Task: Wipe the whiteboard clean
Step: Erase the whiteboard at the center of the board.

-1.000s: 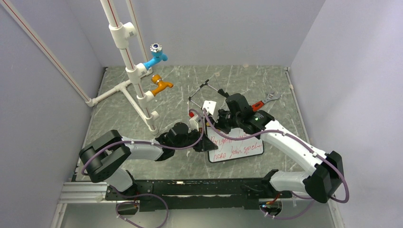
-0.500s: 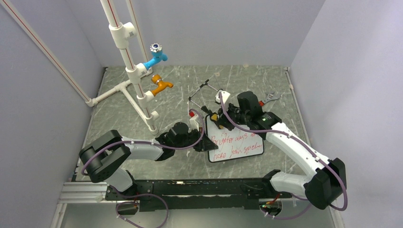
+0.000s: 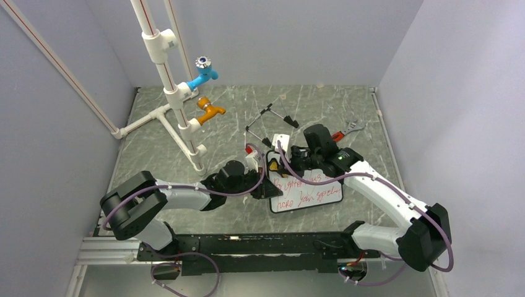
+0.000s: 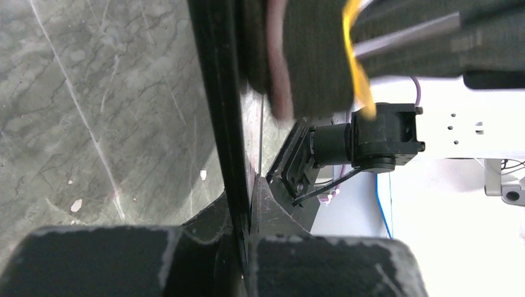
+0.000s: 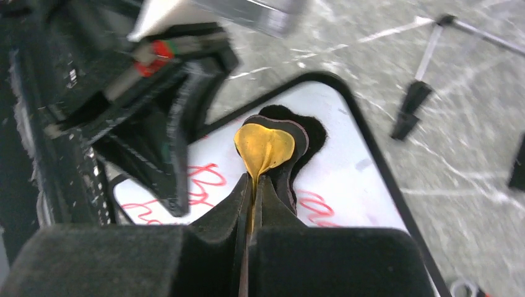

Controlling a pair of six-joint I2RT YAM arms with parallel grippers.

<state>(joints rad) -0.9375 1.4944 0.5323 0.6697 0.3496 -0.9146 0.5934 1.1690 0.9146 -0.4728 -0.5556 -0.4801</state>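
Observation:
The whiteboard is held up off the table, white with a thin black frame and two lines of red handwriting. My left gripper is shut on its left edge; in the left wrist view the black frame runs up from between the closed jaws. My right gripper is shut on the yellow-black eraser. It presses the eraser's dark pad onto the board's upper left part, beside the red letters. The right arm hides part of the top line.
A white pipe stand with a blue tap and an orange tap rises at the back left. Black wire easel legs lie behind the board. A wrench lies to their right.
My right gripper swung back and right with the eraser, then came forward and left onto the board's upper left. The left gripper and the board stayed put.

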